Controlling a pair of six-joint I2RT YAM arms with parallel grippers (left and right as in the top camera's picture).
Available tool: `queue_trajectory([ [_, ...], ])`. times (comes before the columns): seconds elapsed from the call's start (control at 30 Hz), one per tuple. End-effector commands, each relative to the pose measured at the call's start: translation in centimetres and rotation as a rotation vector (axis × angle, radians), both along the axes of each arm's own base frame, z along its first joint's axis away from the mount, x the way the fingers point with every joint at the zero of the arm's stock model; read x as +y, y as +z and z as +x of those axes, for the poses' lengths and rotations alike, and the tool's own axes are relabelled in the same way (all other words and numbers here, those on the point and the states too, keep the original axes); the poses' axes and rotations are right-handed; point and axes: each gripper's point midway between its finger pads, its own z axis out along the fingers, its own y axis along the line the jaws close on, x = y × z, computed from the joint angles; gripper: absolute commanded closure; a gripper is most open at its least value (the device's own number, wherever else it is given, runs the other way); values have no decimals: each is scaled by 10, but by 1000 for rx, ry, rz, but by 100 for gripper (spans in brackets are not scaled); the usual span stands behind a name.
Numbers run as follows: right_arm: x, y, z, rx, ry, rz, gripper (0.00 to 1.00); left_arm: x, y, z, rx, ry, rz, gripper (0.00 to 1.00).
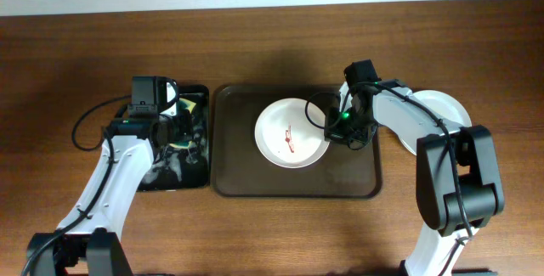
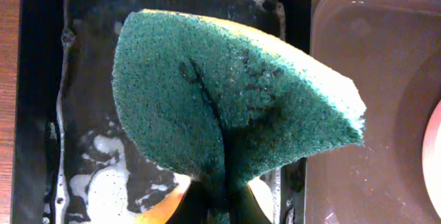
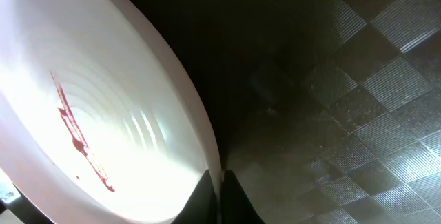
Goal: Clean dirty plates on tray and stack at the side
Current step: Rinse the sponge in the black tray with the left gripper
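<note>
A white plate (image 1: 291,133) with a red sauce smear lies on the dark brown tray (image 1: 238,170). My right gripper (image 1: 333,127) is shut on that plate's right rim. The right wrist view shows the thin rim pinched between the fingers of the gripper (image 3: 219,196), the smeared plate (image 3: 103,127) to the left and the tray's chequered floor (image 3: 358,114) to the right. My left gripper (image 2: 224,207) is shut on a folded green sponge (image 2: 234,100) with a yellow edge. It hangs over the small black tray (image 1: 166,170).
The black tray (image 2: 41,114) holds soapy water and foam (image 2: 103,182), left of the brown tray (image 2: 372,79). A pale plate (image 1: 442,106) rests on the wooden table right of the brown tray, partly hidden by my right arm. A cable loops at the left.
</note>
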Motion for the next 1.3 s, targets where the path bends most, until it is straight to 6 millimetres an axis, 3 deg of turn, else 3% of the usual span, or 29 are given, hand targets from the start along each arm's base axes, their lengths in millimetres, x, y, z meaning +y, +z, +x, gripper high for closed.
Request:
queue_trajectory([
  [0.0,4,-4,-4,18,5,17,96,1,19,8,-63,10,-17,100],
  [0.53,4,-4,-4,18,5,16,96,0,111,12,-358,8,-28,100],
  [0.67,4,-4,-4,18,5,16,96,1,119,10,-380,8,-29,100],
  [1.27,4,-4,-3,17,5,16,96,1,118,10,-377,8,-28,100],
])
